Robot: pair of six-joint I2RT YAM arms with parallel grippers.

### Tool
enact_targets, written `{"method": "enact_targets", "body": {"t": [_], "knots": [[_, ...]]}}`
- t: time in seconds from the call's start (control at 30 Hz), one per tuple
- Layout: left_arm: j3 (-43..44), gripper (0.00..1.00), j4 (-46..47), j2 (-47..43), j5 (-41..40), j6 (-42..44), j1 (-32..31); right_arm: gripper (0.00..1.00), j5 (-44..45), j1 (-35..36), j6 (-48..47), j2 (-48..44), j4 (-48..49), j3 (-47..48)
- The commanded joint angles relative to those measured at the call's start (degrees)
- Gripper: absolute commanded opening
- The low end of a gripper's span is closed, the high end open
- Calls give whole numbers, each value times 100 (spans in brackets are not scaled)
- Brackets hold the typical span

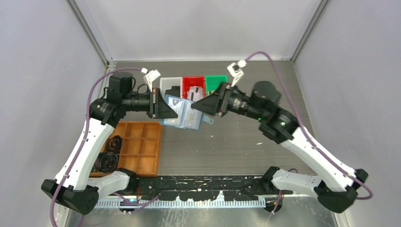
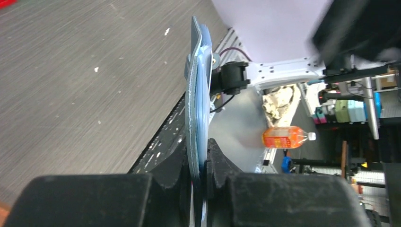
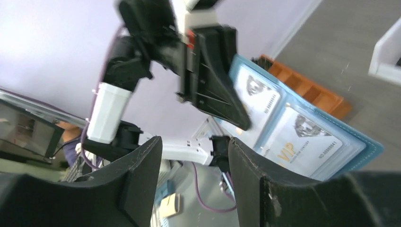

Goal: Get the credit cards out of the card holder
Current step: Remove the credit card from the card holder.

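The card holder (image 1: 185,117) is held open in the air above the table (image 1: 236,146), just past the far corner of the orange tray (image 1: 137,146). Two pale credit cards (image 3: 260,101) are seen in its clear pockets. One edge is clamped tight by the left end effector (image 2: 201,158). The right end effector (image 3: 194,182) is spread wide with nothing in it, on the holder's side away from the tray. Probably best if one card's exposed edge gets pinched and slid straight out along its pocket. The pocket openings can't really be made out, and any cards tucked behind are hidden.
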Motion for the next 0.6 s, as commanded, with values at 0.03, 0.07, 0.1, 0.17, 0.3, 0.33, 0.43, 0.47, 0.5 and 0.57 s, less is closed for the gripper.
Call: {"method": "enact_targets", "body": {"t": [0.03,0.07,0.1,0.17,0.3,0.33,0.43,0.47,0.5,0.57], "knots": [[45,0,829,-309,719,-633,30,57,-743,138,775,492,1220,-606],[26,0,837,-338,782,-624,39,55,-828,141,847,524,1369,-656],[3,0,840,-354,840,-627,49,54,-903,146,905,565,1530,-707],[4,0,831,-325,1013,-711,75,51,-1041,149,995,638,1760,-758],[45,0,893,-256,1355,-944,94,50,-1026,150,959,716,1702,-847],[32,0,939,-280,1409,-1008,94,50,-1032,153,961,736,1697,-858],[-81,0,1150,-386,1443,-1182,93,49,-1023,159,972,777,1744,-872],[-127,0,1257,-421,1470,-1278,94,49,-1032,159,992,805,1787,-875],[-172,0,1358,-450,1520,-1369,94,48,-1040,169,1001,827,1814,-863],[-196,0,1526,-481,1568,-1523,94,47,-1035,201,1008,895,1828,-848]]}}
